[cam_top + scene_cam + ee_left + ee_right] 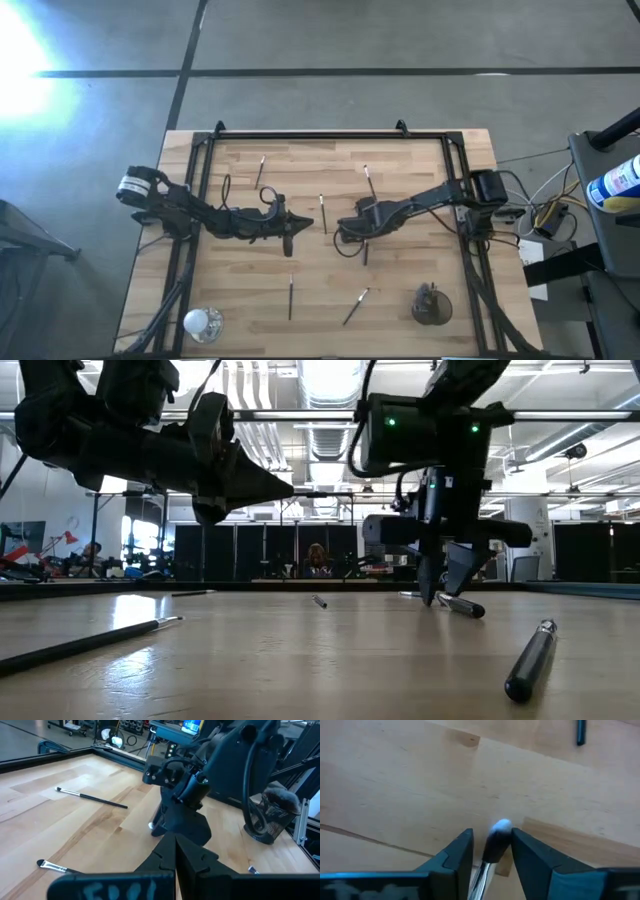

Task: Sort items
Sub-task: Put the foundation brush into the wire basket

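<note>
Your right gripper point(491, 851) is low on the tabletop point(395, 780), fingers point(455, 855) open astride a white-tipped stick point(496, 842). Left gripper point(288, 243) hovers, fingers closed, empty.

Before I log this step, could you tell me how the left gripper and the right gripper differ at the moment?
The left gripper is shut and empty; the right gripper is open, its fingers either side of a brush. The left gripper lies level above the table; the right gripper points down at it. Both are dark and near the table's middle.
</note>
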Action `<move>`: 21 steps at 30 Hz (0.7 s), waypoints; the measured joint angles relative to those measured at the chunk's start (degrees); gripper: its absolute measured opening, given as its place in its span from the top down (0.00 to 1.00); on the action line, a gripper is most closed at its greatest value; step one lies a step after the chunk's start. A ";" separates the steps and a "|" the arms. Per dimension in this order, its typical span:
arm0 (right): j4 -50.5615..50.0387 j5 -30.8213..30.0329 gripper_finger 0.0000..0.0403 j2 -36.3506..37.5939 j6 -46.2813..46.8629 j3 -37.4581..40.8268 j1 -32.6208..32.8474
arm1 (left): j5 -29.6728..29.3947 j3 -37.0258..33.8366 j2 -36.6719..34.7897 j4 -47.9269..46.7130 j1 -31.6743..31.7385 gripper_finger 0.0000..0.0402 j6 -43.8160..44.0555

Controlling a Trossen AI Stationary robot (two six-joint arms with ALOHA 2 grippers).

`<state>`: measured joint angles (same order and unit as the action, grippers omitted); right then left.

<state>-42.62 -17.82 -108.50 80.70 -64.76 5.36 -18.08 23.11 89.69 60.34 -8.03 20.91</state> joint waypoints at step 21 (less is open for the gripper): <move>0.08 -12.70 0.98 9.43 -14.85 -0.27 4.06 | 0.02 -1.69 -0.07 3.62 0.03 1.00 1.82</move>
<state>-42.54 -30.52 -99.07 65.86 -65.04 9.42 -18.06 21.43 89.62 63.96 -8.00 22.73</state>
